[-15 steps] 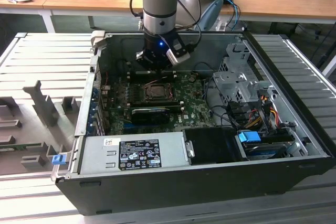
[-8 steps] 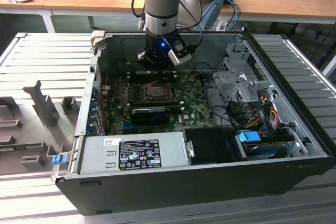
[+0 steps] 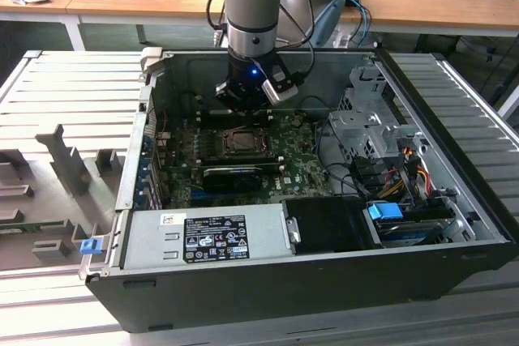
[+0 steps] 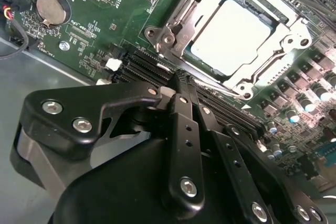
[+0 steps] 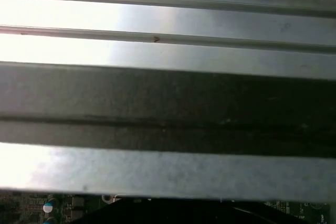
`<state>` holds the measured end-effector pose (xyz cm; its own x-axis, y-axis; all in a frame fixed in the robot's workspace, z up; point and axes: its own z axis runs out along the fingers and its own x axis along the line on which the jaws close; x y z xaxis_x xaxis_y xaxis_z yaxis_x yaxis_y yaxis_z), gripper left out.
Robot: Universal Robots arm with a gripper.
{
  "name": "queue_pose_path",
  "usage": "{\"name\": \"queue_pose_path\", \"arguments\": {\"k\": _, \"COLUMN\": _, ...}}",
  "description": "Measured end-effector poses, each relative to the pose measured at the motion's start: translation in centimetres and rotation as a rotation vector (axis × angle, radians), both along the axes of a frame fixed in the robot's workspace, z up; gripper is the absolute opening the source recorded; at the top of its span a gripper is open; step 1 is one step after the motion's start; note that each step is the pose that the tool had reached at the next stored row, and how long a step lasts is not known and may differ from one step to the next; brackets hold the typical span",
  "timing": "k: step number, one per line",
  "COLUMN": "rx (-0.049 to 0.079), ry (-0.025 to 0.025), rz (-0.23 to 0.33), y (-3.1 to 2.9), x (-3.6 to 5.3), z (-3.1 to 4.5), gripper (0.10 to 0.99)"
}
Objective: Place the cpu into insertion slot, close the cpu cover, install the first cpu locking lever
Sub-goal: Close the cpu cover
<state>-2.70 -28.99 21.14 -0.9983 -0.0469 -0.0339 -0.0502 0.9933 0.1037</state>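
Observation:
The cpu [image 4: 231, 35] lies flat in the insertion slot [image 4: 157, 36], its pale face showing through the cut-out of the cpu cover [image 4: 278, 59], which is down over it. In the second wrist view my gripper [image 4: 185, 83] is shut with nothing between its fingers, and its tips are at the socket's edge, just beside a thin metal lever bar [image 4: 210, 85]. I cannot tell whether the tips touch the bar. In the exterior view the gripper [image 3: 245, 103] hangs over the far edge of the insertion slot [image 3: 242, 142] inside the open computer case.
Black memory slots [image 4: 139, 62] and a coin battery [image 4: 51, 8] lie beside the socket. A black graphics card [image 3: 235, 174] sits in front of it, then the power supply [image 3: 203, 237]. A drive cage [image 3: 365, 119] and cables [image 3: 397, 176] fill the exterior view's right. The case wall [image 5: 168, 103] is close.

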Motion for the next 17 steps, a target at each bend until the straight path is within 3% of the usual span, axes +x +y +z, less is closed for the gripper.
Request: {"name": "queue_pose_path", "arguments": {"k": 17, "rx": -0.007, "ry": -0.0005, "rz": 0.000, "y": 0.01, "x": 0.48, "z": -0.91, "gripper": 0.106}}
